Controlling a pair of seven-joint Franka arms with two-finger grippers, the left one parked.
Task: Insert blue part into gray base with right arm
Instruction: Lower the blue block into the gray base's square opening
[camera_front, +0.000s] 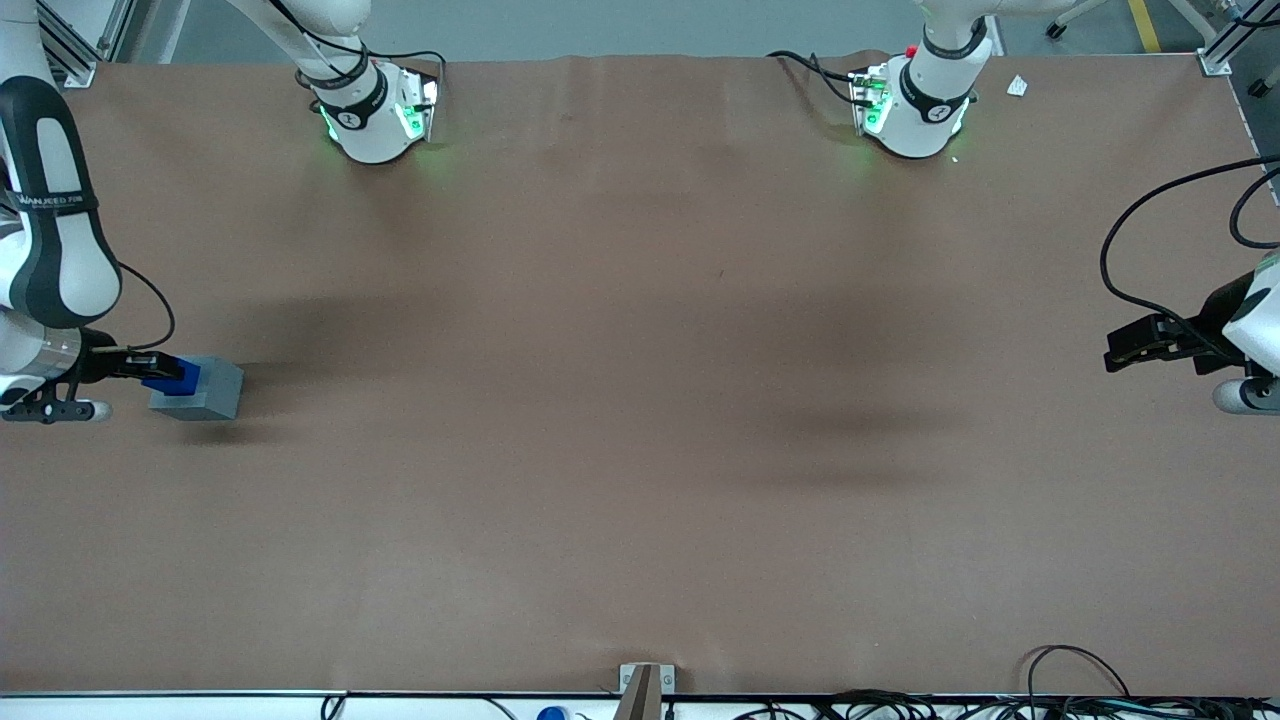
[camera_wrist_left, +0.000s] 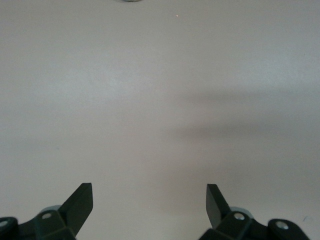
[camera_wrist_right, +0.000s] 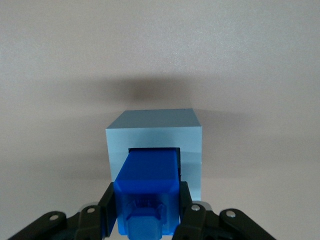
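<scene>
The gray base (camera_front: 205, 390) sits on the brown table at the working arm's end. The blue part (camera_front: 168, 376) rests at the base's top edge, held by my right gripper (camera_front: 150, 366), which is shut on it. In the right wrist view the blue part (camera_wrist_right: 147, 187) sits between the black fingers (camera_wrist_right: 106, 205) with its far end entering the square recess of the gray base (camera_wrist_right: 155, 131). The gripper (camera_wrist_right: 146, 207) is directly over the base.
The brown table (camera_front: 640, 400) spreads wide toward the parked arm's end. Two arm bases (camera_front: 375, 110) stand at the table's edge farthest from the front camera. Cables (camera_front: 1080, 680) lie along the nearest edge.
</scene>
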